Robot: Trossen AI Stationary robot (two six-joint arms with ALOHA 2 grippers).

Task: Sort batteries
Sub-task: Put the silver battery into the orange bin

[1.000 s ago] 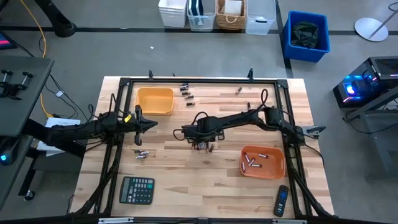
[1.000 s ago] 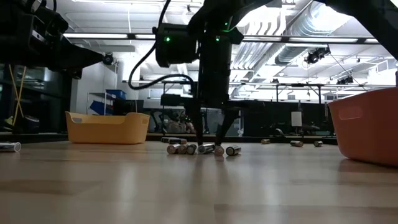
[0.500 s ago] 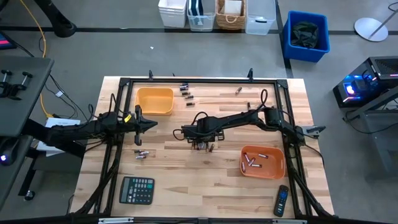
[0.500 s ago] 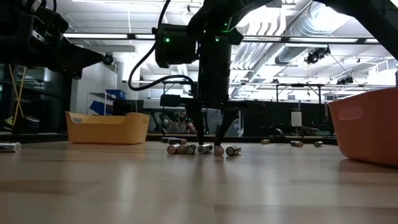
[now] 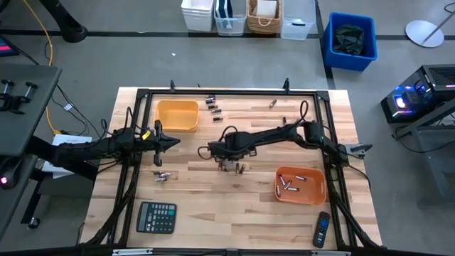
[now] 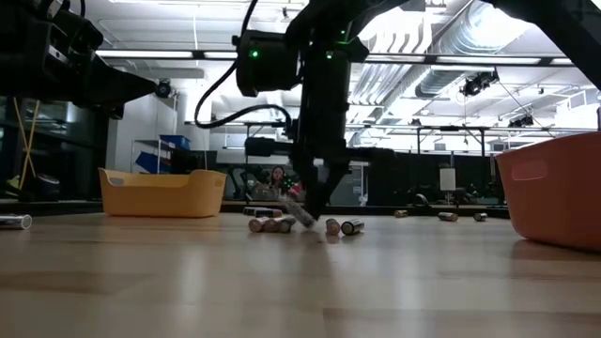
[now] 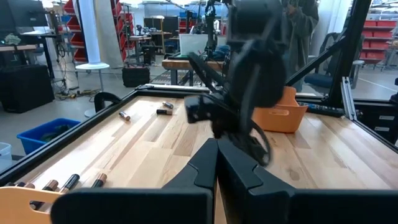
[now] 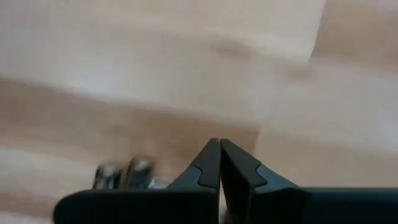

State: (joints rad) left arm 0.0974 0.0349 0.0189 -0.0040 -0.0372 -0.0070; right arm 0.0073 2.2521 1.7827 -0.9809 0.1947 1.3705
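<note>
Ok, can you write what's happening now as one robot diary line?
right end effector: shut at battery cluster | left end effector: shut, waiting beside yellow bin

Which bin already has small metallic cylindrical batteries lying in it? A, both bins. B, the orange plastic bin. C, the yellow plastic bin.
B: the high view shows several batteries inside the orange plastic bin, while the yellow plastic bin shows only its bare floor.

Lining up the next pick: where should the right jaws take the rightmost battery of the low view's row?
Take that battery across its round body at mid-length, coming straight down. It lies flat on the table, free on its right, a neighbour close on its left, so keep the jaws narrow. The right gripper, shut beside it, must open first; the left gripper waits shut.
</note>
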